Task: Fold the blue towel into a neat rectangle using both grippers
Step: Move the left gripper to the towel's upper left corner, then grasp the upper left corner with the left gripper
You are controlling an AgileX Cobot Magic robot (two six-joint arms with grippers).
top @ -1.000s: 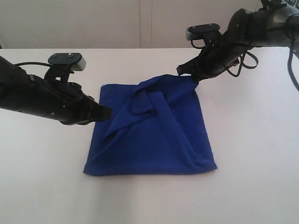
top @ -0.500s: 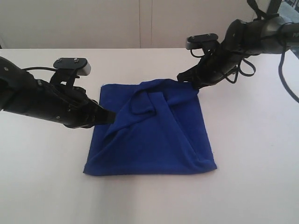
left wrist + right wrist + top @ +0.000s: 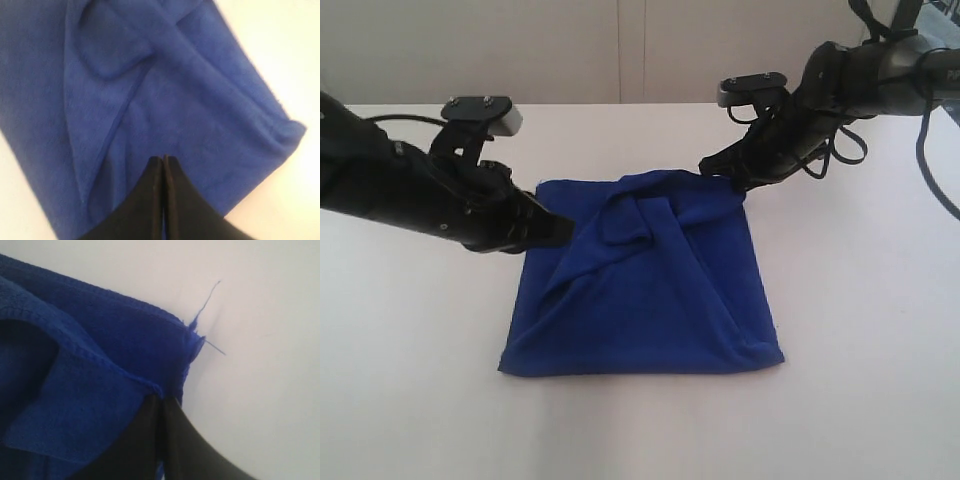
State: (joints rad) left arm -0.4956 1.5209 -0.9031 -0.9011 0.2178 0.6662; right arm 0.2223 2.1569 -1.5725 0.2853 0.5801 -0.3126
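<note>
The blue towel [image 3: 650, 300] lies on the white table as a rough square, with a raised, crumpled fold across its far half. My left gripper [image 3: 563, 235] is shut, its tips over the towel's left edge. In the left wrist view the left gripper [image 3: 163, 159] has its jaws pressed together above the blue towel [image 3: 190, 100], and nothing shows between them. My right gripper [image 3: 736, 186] is shut on the towel's far right corner. The right wrist view shows the right gripper [image 3: 161, 399] pinching the hem of the blue towel [image 3: 100, 365], next to a loose thread [image 3: 207, 297].
The white table [image 3: 420, 400] stretches well beyond the towel on every side. Its far edge meets a pale wall [image 3: 570, 50]. Loose black cables [image 3: 845, 140] hang from the right arm above the table.
My left gripper has slid to the right, further over the towel's left edge. The right gripper sank slightly with the corner and then stayed still. The towel's shape has barely changed.
</note>
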